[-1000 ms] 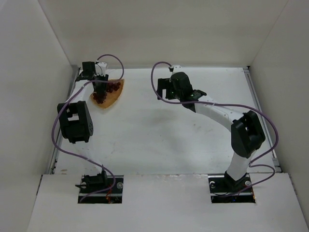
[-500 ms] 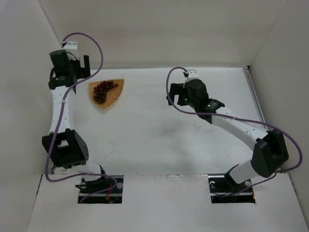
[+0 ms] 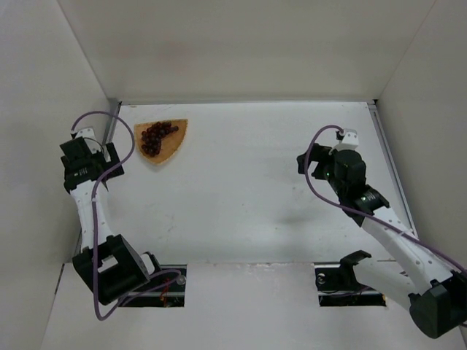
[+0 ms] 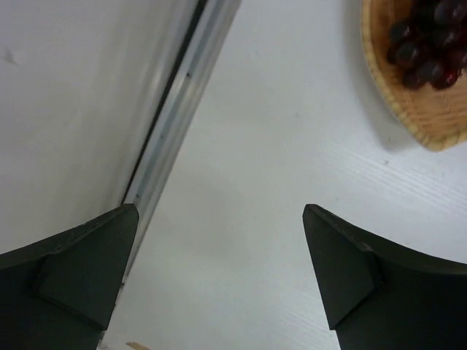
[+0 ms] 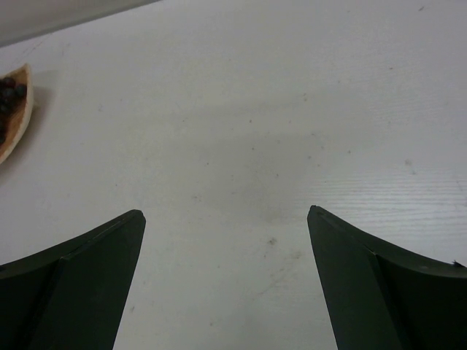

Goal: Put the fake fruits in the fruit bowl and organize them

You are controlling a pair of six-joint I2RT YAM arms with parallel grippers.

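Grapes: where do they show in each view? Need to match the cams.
Top external: grapes upper left, inside the dish.
Left wrist: grapes top right corner, partly cropped.
Right wrist: grapes at far left edge, mostly cropped.
Shared landmark: the orange-tan dish under them, visible in all three.

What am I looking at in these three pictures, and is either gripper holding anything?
Two robot arms are bolted at the near edge of a white table. The overhead picture looks down from behind them: the left arm on the left, the right arm on the right. The other two pictures come from cameras on the wrists; the dark wedges at the bottom are that arm's own fingers. The left gripper and right gripper are both open and empty. The grapes lie in the orange wedge-shaped bowl at the far left.
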